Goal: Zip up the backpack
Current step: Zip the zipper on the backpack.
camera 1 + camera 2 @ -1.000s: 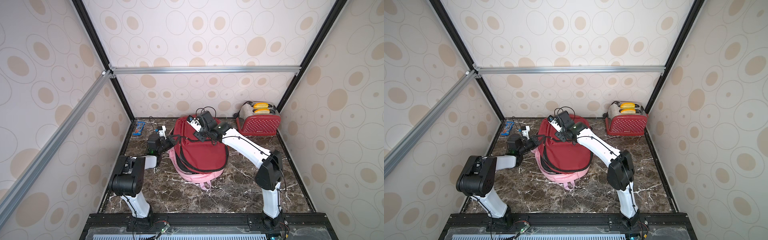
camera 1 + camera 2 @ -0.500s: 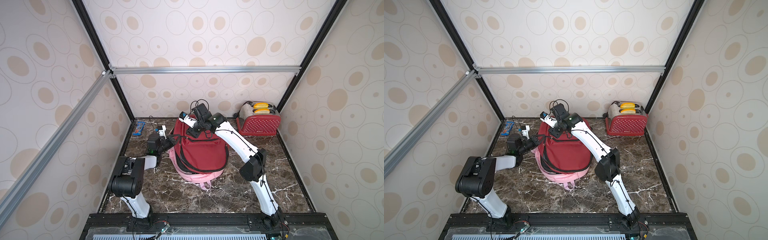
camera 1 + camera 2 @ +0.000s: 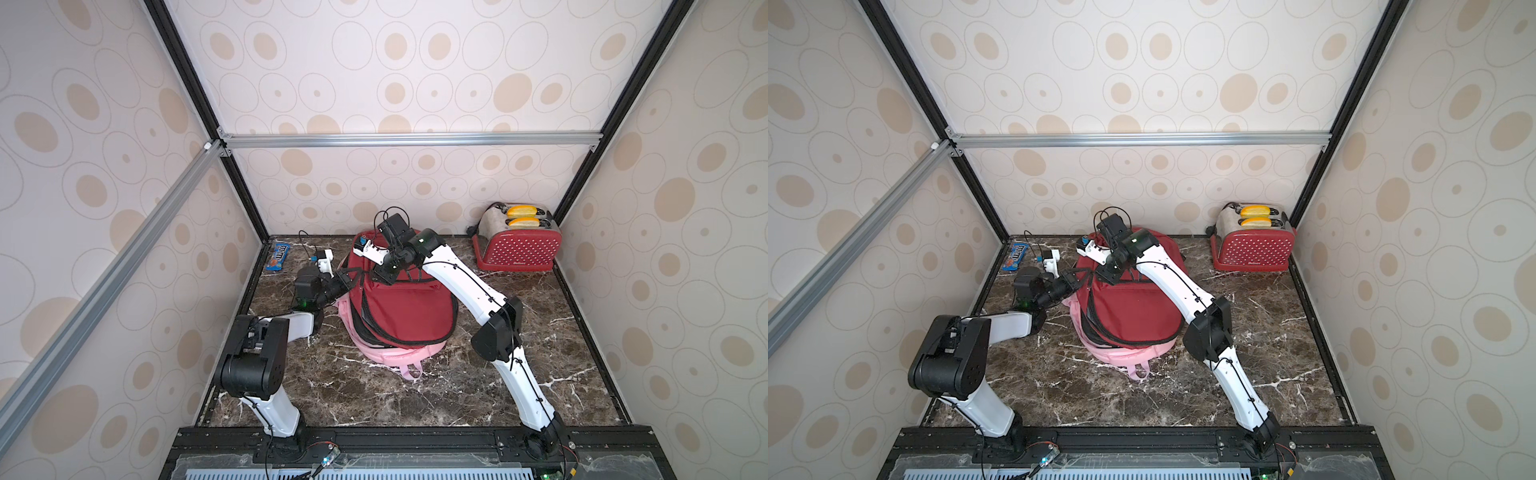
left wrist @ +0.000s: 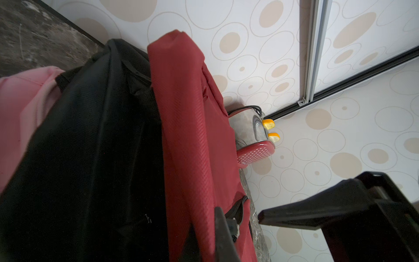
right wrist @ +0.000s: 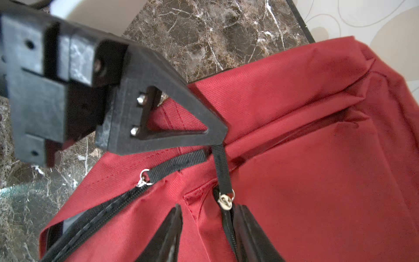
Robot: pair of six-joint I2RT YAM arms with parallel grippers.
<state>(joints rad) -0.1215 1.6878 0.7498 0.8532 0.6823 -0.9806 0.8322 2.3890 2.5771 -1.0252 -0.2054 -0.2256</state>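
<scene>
Your left gripper [image 5: 217, 142] pinches the pull straps [image 5: 221, 169] — your right gripper [image 5: 209, 209], half-open, straddles a slider [image 5: 225, 202] on the backpack [image 5: 317, 163].

Pink bag [image 3: 386, 353] mostly under red backpack [image 3: 409, 311]

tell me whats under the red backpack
A pink bag lies under the red backpack; its edge and a strap loop stick out along the near side. The rest of it is covered.

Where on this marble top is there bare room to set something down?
Free: the front strip between the backpack and the front rail; the right side, in front of the toaster. Crowded: the back-left corner, with M&M's pack, left arm and backpack close together.
</scene>
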